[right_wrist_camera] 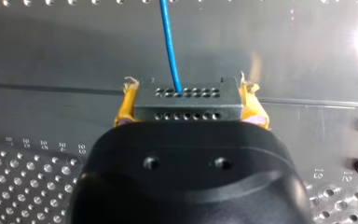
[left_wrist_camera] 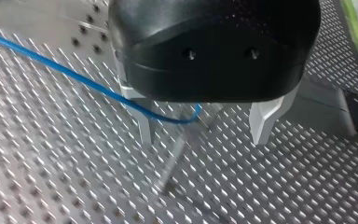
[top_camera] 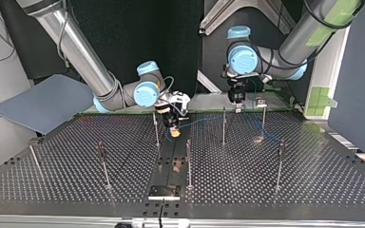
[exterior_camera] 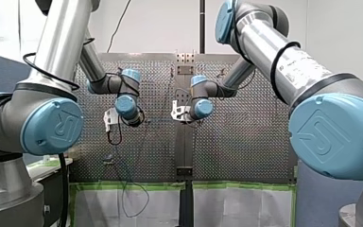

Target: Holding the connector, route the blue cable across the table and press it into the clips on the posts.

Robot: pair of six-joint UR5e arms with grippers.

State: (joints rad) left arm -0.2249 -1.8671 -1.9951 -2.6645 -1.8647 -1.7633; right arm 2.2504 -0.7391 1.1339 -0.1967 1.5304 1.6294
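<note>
K: Black housing of my right gripper (right_wrist_camera: pixel 189 100) sits closest in the right wrist view. State?
R: Clamped. Its yellow pads (right_wrist_camera: pixel 127 105) press both ends of the grey connector (right_wrist_camera: pixel 186 113), a block with two rows of small holes.
K: Cable?
R: Out of the connector's far row of holes comes the blue cable (right_wrist_camera: pixel 169 46). It runs straight ahead of the gripper, over the perforated table (top_camera: pixel 313 175).
K: Position, from the top view?
R: Right gripper is low near the table's middle seam, close to a thin post (top_camera: pixel 156 127). Cable leads off toward the view's right, past a second post (top_camera: pixel 224 124), then shows again on the plate near a third post (top_camera: pixel 264 116). Whether it sits in any clip: too small to tell.
K: Other arm?
R: At the top view's right, over the far part of the table, hangs my left gripper (left_wrist_camera: pixel 205 128). Its metal fingers (left_wrist_camera: pixel 265 120) are well apart, gripping nothing. In the left wrist view the cable comes in from the side, crosses in front of one finger and curls up in the gap between the two. Under that gap stands a blurred rod (left_wrist_camera: pixel 175 156).
K: Cable touching the finger?
R: Cannot tell.
</note>
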